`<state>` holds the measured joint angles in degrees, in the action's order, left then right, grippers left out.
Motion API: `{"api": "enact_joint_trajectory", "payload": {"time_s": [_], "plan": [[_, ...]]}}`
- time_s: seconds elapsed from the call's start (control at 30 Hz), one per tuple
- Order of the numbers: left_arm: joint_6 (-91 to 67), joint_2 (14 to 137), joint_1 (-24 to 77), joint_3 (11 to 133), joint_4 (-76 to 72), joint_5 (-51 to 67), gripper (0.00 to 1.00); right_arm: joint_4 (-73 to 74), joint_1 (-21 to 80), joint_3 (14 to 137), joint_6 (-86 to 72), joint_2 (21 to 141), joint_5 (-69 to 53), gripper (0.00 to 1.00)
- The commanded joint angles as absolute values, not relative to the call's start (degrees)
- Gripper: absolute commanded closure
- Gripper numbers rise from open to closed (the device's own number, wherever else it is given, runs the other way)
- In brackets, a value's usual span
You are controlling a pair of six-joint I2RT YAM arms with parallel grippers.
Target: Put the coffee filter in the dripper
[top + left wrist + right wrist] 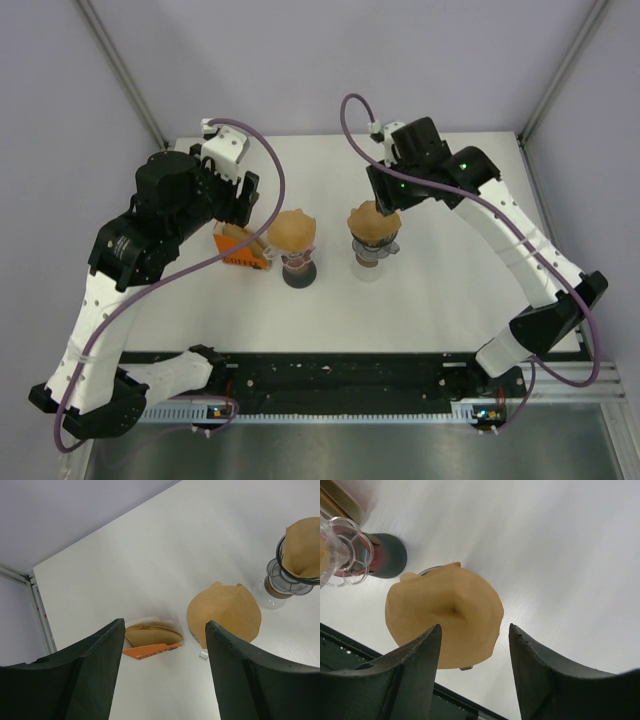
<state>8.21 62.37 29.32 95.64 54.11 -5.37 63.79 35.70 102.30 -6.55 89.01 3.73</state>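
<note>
Black fingers (415, 670) fill the bottom of the right wrist view, and the right gripper (475, 627) holds them apart, with nothing clamped. Directly below them lies the coffee filter (445, 615), brown paper opened into a cone with its point downward. It hides almost all of the wire dripper (285, 577) that carries it. I judge that the claw is wide because the paper rests by its own weight in the dripper and needs no grip. The gripper hangs just above, where it could press the cone deeper if it sits too high. In the left wrist view the paper does stand well above the dripper's rim, so the seating is perhaps not complete. Just beside, toward the left arm, a clear dripper (342, 550) on a dark round base (390, 555) carries a second filter (223, 615), spread over its top. Further left stands the orange filter box (152, 651) with spare papers (150, 632) upright inside. The left gripper (164, 625) hovers over this box, its fingers also apart and empty. I think it is placed there because the box is the supply, and because this spot keeps it away from the other arm. Behind all lies the white table (440, 310), up to the pale lavender walls (300, 60).
</note>
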Motion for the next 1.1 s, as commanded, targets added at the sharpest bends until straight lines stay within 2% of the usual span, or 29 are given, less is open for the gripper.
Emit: {"api": "enact_joint_trajectory", "payload": {"time_s": [0.0,0.07,0.1,0.33,0.4,0.57,0.87,0.97,1.07], "plan": [[7.8,62.0,29.1,95.9,52.1,-4.8,0.29,63.4,35.3,108.5,-4.0,88.7,6.0,0.43],[7.9,62.0,29.1,95.8,52.2,-4.9,0.29,63.3,35.9,109.2,-3.8,88.4,6.1,0.45],[8.1,61.9,29.0,95.7,52.2,-5.0,0.29,63.1,36.2,109.1,-3.8,88.3,6.2,0.5],[8.2,61.7,29.0,95.4,52.1,-5.4,0.29,62.6,37.8,101.0,-4.9,89.5,0.4,0.91],[8.1,61.8,29.0,95.3,52.0,-5.4,0.29,62.0,37.8,99.1,-5.3,90.3,0.4,0.96],[8.0,61.9,28.7,94.9,51.9,-5.4,0.29,58.3,37.8,96.2,-5.3,92.4,-3.4,1.0],[8.3,61.6,27.6,92.5,51.2,-8.4,0.29,58.2,37.9,99.7,-5.3,93.4,-3.7,1.0],[8.5,62.0,26.8,91.5,50.7,-9.8,0.28,58.1,37.8,101.8,-5.1,91.9,-1.9,0.85],[8.6,62.6,24.3,90.4,49.7,-10.9,0.26,57.7,37.7,103.6,-4.4,89.7,1.8,0.54]]}}
